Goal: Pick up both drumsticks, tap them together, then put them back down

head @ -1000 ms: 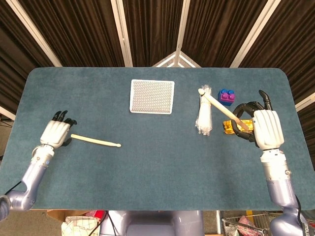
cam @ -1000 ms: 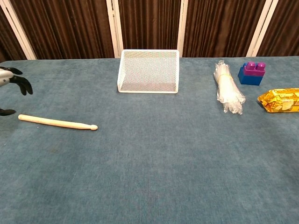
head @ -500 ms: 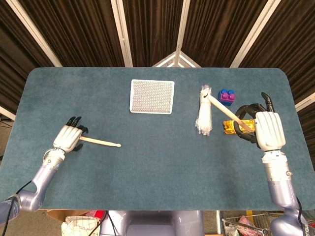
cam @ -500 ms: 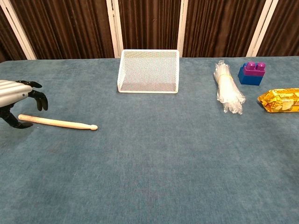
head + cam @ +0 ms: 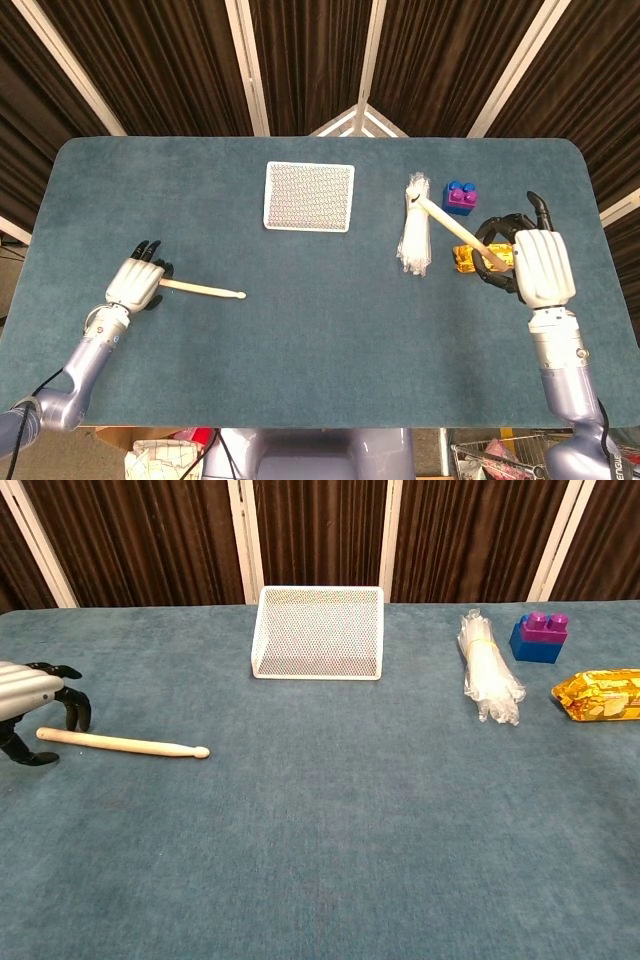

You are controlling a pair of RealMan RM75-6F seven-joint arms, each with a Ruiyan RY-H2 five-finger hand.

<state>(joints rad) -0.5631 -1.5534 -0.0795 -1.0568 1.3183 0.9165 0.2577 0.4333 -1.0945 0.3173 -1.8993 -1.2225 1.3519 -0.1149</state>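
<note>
Now, two drumsticks on show. Right hand (image 5: 535, 262), near the right edge of the blue table (image 5: 320, 330), with fingers wrapped around the butt end of the right drumstick (image 5: 450, 222) and holding it up off the cloth. Stick slanting up and to the left, round tip over the top of the clear plastic bundle (image 5: 413, 240). Just under that hand, a shiny gold packet (image 5: 468, 259); behind it, a blue and purple toy block (image 5: 460, 197). Left hand (image 5: 136, 282) low on the left side, fingers (image 5: 72, 702) curled down over the thick end of the left drumstick (image 5: 125, 743). Dark fingertips on both sides of the stick, very close to it, but cannot tell if gripping or only hovering around it. Left drumstick lying flat on the table, round tip pointing to the right, well apart from the other stick. White mesh basket (image 5: 318, 630) standing at the back in the middle, away from both hands.
</note>
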